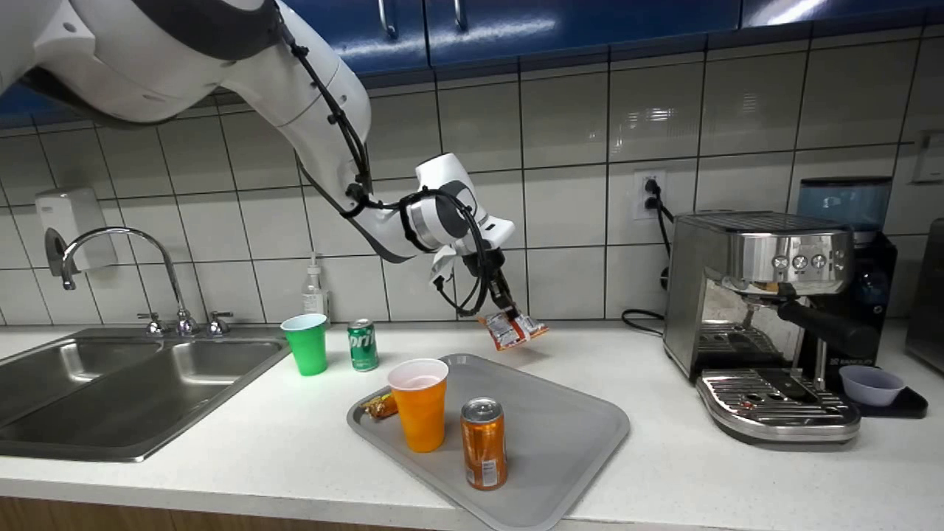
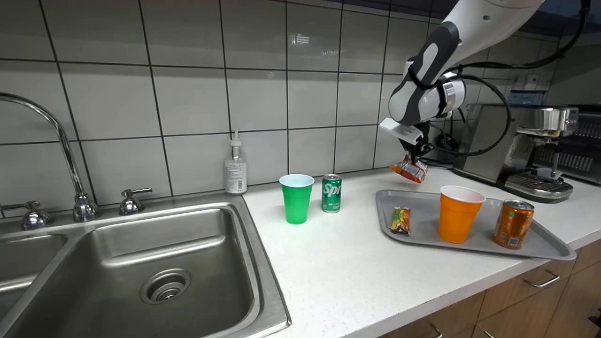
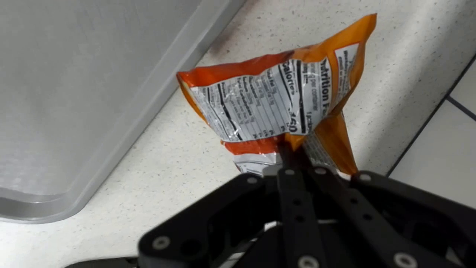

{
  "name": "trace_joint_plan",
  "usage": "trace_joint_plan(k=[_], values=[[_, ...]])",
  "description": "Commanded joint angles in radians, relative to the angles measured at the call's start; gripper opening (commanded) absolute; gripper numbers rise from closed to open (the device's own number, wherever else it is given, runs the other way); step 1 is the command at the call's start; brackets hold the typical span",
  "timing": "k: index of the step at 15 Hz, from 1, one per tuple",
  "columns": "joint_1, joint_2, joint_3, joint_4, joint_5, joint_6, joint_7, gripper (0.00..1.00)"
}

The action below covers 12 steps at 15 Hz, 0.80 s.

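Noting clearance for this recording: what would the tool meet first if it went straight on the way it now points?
Likely the counter beside the tray, with the bag in the tool touching first, though depth is unclear.

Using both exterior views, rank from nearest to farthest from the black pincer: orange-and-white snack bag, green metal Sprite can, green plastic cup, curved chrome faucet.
1. Orange-and-white snack bag: held in the black pincer.
2. Green metal Sprite can: upright on the white counter.
3. Green plastic cup: beside the can, toward the steel sink.
4. Curved chrome faucet: at that sink's rear.
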Motion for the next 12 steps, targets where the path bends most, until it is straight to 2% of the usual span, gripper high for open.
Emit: trace_joint_plan(k=[1,12], values=[[0.024,-0.099,-0.019,-0.132,-0.032,0.023,0.0,0.0],[0.061,-0.2,-0.057,-0.302,-0.114,0.044,0.015,0.0]])
